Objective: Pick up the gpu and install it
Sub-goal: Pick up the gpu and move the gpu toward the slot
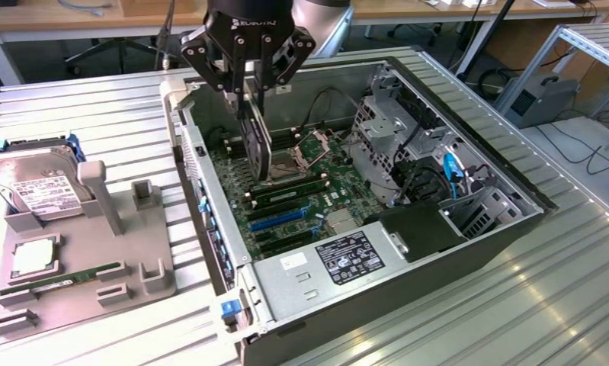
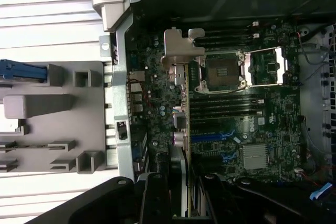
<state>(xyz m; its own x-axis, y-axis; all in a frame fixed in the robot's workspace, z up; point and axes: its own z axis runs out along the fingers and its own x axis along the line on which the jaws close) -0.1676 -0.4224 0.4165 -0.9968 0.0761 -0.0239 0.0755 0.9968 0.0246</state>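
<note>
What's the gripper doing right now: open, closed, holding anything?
Gripper: closed on the gpu, which hangs upright over the motherboard inside the open computer case.

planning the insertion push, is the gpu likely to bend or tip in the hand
Probably stiff: the gpu hangs straight, edge-down, from the hand over the open case. It looks thin, so a sideways push could tilt it in the grip. Its silver bracket and bare board edge suggest it is fragile.
</note>
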